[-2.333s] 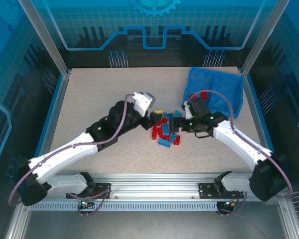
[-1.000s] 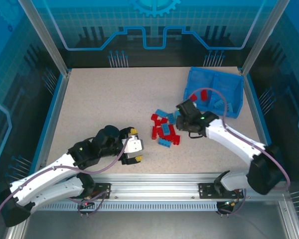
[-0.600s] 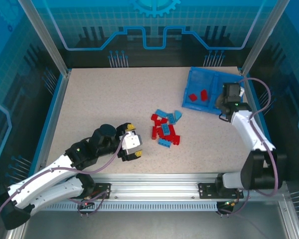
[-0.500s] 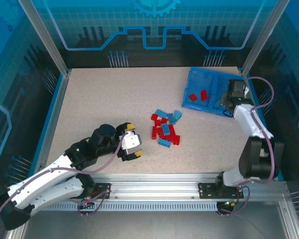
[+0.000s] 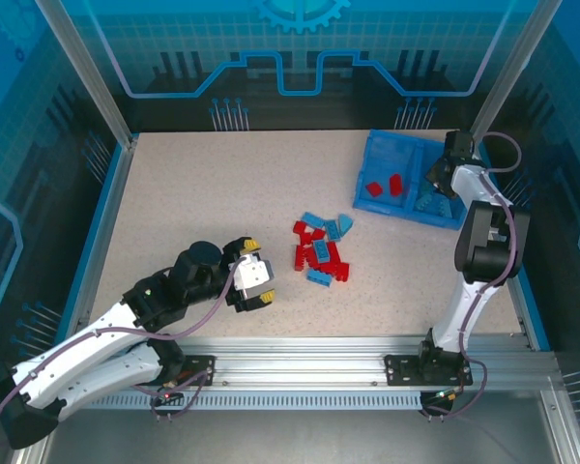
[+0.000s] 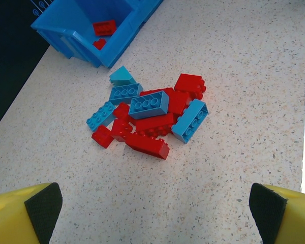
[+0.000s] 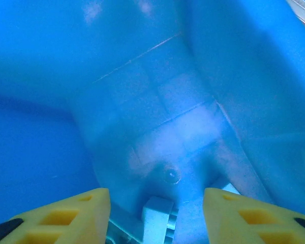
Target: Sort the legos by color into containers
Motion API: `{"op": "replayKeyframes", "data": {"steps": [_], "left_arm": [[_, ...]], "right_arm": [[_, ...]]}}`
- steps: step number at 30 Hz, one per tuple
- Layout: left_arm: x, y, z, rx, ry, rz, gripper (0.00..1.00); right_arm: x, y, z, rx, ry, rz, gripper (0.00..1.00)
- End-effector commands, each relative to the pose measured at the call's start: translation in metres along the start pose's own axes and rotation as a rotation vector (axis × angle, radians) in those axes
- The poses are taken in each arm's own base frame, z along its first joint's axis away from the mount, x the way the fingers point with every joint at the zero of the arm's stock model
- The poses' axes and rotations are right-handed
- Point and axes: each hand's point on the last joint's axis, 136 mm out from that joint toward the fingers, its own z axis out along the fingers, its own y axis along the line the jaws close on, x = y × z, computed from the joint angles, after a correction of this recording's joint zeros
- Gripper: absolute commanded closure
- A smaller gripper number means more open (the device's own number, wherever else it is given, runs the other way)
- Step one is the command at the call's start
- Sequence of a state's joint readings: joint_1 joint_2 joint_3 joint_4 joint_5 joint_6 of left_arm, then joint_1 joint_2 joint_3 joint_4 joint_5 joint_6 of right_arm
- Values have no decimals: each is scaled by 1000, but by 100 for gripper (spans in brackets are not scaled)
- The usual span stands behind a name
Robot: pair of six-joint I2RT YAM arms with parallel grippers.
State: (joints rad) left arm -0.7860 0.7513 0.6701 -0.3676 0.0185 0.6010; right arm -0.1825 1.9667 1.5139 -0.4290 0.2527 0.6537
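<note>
Near left, my left pincer (image 5: 263,277) hovers over the speckled table (image 5: 203,193), released and carrying nothing, its yellow fingers (image 6: 10,218) spread wide. The loose legos (image 5: 321,254) lie just to its right and a little farther off. They form a tight heap of red and light blue bricks with bare table all round, so there is room to come in from any side. On the heap's near edge a light blue brick (image 5: 319,277) sits exposed, its long axis running roughly left to right; I judge the jaws should close across its width. Farther off, at the far right corner, the containers (image 5: 367,172) sit close by the blue rail (image 5: 527,290), with red bricks (image 5: 385,185) in the left compartment and blue ones in the right. My right pincer (image 5: 434,184) is down inside that right compartment, jaws parted. What looks like a pale blue brick (image 7: 160,216) lies loose between its fingers, not gripped. My left arm is much the nearer to the heap. The right would first have to lift clear of the tray wall, and it has little room against the rail.
</note>
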Motion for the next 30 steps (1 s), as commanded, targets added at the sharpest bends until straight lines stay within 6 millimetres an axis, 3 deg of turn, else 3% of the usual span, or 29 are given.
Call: {"op": "replayKeyframes", "data": {"steps": [1, 5, 10, 14, 17, 20, 23, 30], "left_arm": [[1, 5, 0, -28, -8, -20, 1], [5, 3, 1, -21, 2, -9, 1], [10, -1, 2, -7, 10, 7, 1], [12, 1, 3, -15, 1, 8, 1], [11, 1, 3, -8, -8, 1, 1], [13, 0, 4, 4, -5, 1, 1], [13, -4, 3, 24, -7, 6, 1], [17, -14, 1, 72, 0, 42, 1]], "right_arm": [[-6, 4, -24, -30, -7, -1, 48], [18, 5, -58, -85, -11, -14, 47], [65, 23, -126, -210, -29, -136, 46], [140, 63, -175, -405, 36, -366, 45], [201, 86, -195, -477, 149, -536, 43], [254, 109, -204, -564, 275, -691, 41], [293, 121, -198, -567, 370, -795, 41], [335, 127, -167, -460, 452, -922, 34]]}}
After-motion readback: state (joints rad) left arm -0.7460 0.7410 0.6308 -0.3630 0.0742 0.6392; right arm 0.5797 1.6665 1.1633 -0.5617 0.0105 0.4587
